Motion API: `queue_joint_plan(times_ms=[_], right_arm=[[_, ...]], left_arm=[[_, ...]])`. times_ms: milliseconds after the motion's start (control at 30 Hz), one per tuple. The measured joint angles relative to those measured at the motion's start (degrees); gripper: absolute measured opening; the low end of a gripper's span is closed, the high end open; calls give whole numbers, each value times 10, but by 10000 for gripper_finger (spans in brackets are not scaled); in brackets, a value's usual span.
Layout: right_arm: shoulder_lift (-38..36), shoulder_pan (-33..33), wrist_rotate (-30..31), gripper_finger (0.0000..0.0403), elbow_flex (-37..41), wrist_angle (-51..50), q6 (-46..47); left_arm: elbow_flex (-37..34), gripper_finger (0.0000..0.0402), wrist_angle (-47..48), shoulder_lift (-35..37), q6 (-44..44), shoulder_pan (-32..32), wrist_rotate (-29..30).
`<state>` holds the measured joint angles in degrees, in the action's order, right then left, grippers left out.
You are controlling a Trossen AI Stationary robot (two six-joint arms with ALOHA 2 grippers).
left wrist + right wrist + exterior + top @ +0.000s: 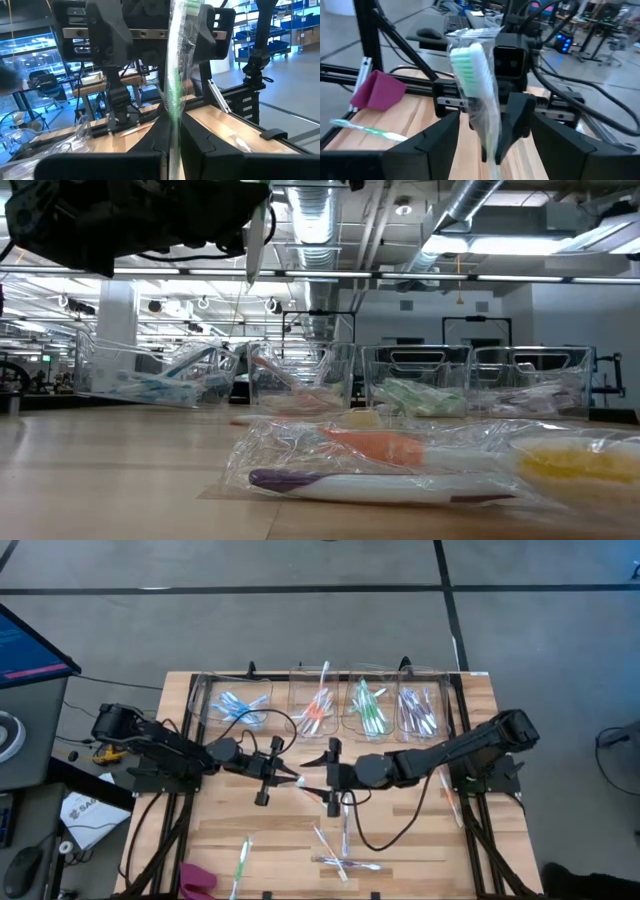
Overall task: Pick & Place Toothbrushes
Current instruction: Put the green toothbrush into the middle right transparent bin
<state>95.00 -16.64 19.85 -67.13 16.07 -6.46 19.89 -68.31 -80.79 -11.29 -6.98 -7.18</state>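
A green-bristled toothbrush (472,65) in a clear wrapper stands upright in the air over the table's middle. My left gripper (172,145) comes level from the table's left and is shut on it. My right gripper (495,147) faces it from the right with its fingers (430,145) part open on either side of the brush, touching nothing. In the high view the two grippers meet head-on, left (298,778) and right (333,778). In the low view the brush (257,240) hangs below a dark arm at the top left. My left gripper pinches the wrapped toothbrush's handle (174,122) between its two fingers (200,140). The fingers come level from the table's left and lie across the handle. The brush stands upright, bristle end up, lifted clear of the table, with loose wrapper around it.
Four clear bins stand along the far edge, holding blue (240,705), orange (318,710), green (368,708) and purple (418,710) brushes. Loose wrapped toothbrushes (335,858) lie near the front edge, one green (242,860) at the left. A magenta cloth (197,880) lies at the front left corner.
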Motion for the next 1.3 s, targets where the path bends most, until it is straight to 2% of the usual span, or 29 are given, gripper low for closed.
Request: queue_joint_plan(times_ms=[167, 333, 433, 633, 800, 1300], right_arm=[[0, 18, -53, 234, 0, 2, -2], [19, 41, -115, 203, -1, 32, -2], [46, 48, -145, 171, -6, 48, -25], [90, 48, -145, 79, -33, 45, -47], [93, 46, -143, 15, -40, 45, -64], [93, 34, -133, 6, -40, 53, -86]], left_arm=[[1, 9, 1, 0, 0, 0, 0], [1, 9, 1, 0, 2, 10, -1], [1, 9, 2, 0, 2, 16, -1], [0, 9, 12, -1, 2, 17, -9], [0, 10, 12, -1, 2, 17, -11], [0, 10, 15, 0, 2, 17, -23]])
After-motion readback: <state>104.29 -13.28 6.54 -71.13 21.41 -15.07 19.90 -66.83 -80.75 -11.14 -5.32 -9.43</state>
